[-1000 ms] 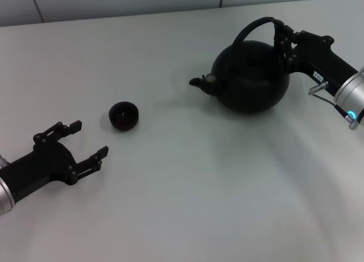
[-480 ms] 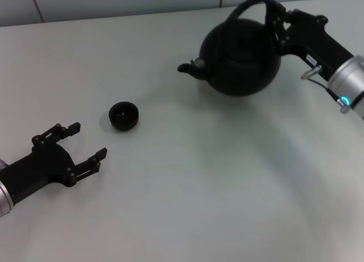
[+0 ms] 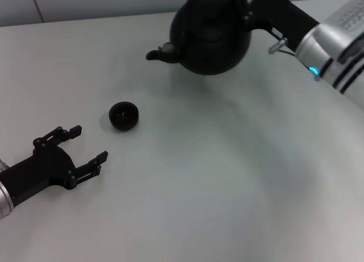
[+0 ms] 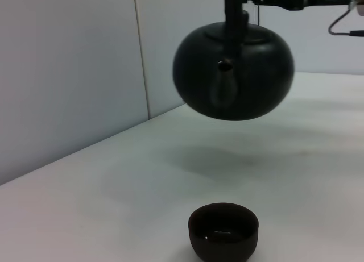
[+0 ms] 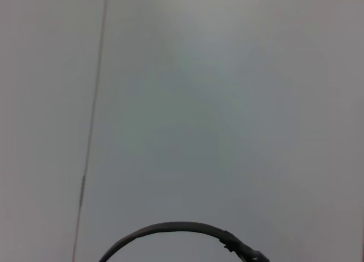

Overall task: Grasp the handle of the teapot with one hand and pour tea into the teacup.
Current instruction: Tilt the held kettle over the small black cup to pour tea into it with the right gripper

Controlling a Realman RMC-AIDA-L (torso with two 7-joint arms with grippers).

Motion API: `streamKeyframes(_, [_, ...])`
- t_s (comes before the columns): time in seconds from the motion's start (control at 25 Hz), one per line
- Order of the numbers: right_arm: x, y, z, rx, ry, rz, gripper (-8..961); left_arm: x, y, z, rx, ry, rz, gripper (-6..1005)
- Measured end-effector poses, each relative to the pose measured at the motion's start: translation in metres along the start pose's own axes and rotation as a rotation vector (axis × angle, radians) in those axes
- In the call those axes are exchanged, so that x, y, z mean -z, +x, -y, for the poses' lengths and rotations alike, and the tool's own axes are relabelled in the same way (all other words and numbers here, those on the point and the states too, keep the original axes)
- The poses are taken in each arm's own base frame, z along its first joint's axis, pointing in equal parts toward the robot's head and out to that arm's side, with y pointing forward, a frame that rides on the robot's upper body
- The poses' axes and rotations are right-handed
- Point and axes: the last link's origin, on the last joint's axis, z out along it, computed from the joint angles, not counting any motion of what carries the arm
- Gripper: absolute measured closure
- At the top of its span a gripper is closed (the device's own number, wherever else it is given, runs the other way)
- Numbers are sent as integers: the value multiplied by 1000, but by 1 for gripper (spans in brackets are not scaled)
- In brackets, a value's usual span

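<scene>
Black teapot hangs clear of the white table, far side, right of centre in head view. Its shadow lies on the table beneath it in the left wrist view, with a gap between pot and surface. Spout points toward the robot's left; from the left wrist it faces nearly straight at the camera.

Right hand sits at the pot's upper right, at the top edge of head view, clamped on the handle. Handle seen as a dark upright bar over the pot top in the left wrist view, and as a thin arc against the pale wall in the right wrist view. Right forearm silver with a blue light.

Teacup stands upright on the table, well apart from the teapot, toward the near left of it. In the left wrist view cup is close to the camera, a small glint inside; cannot tell whether it holds liquid.

Left hand rests low at the near left, fingers spread apart, empty, near the cup but not touching it.
</scene>
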Motion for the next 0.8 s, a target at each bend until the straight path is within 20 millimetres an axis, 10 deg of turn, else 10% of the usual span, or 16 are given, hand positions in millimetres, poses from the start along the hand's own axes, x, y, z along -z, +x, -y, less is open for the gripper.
streamKeyframes(0.8, [-28, -8, -14, 135, -124, -42, 863, 1, 1, 3, 15, 4, 2, 200])
